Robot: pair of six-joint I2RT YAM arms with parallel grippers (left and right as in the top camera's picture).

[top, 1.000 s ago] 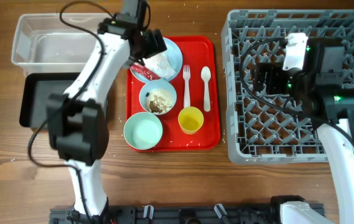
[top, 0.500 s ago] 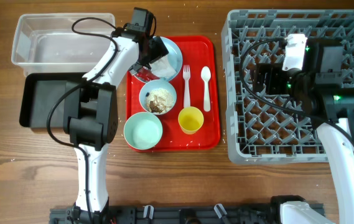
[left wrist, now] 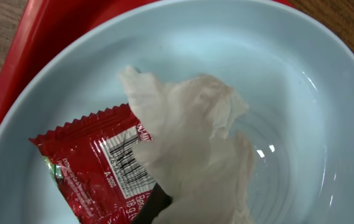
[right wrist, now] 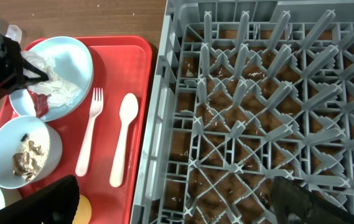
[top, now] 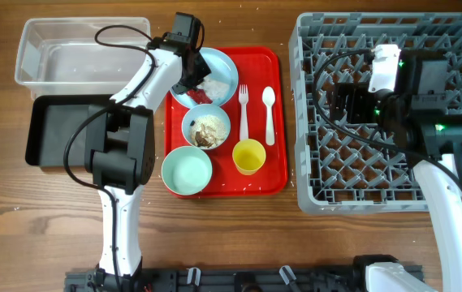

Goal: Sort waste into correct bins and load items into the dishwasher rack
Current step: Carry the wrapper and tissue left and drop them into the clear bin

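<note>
- Progress, as I am judging it: sorting is barely getting under way. All the waste and all the dishes are sitting on the red serving tray. Neither bin is holding anything, and neither is the rack.
- The left gripper is hanging over the pale blue plate at the tray's 11 o'clock corner. One dark fingertip is touching the crumpled white napkin. The jaws have closed on it.
- The napkin is lying partly over the red snack wrapper, and both are resting on the plate.
- The small pale blue bowl, at 6 o'clock of the plate, is holding the food scraps.
- The mint-green bowl at the tray's 7 o'clock is looking empty. The yellow cup is standing at its 3 o'clock.
- The fork and spoon are lying side by side at 3 o'clock of the plate.
- The clear tub and black tray are sitting on the desk at 9 o'clock of the red tray. Neither is showing anything inside.
- The dishwasher rack is sitting at 3 o'clock with its pegs bare. The right gripper is hovering above it, fingers spread wide, carrying nothing.
- Remaining: three kinds of waste to bin and six items to rack.
</note>
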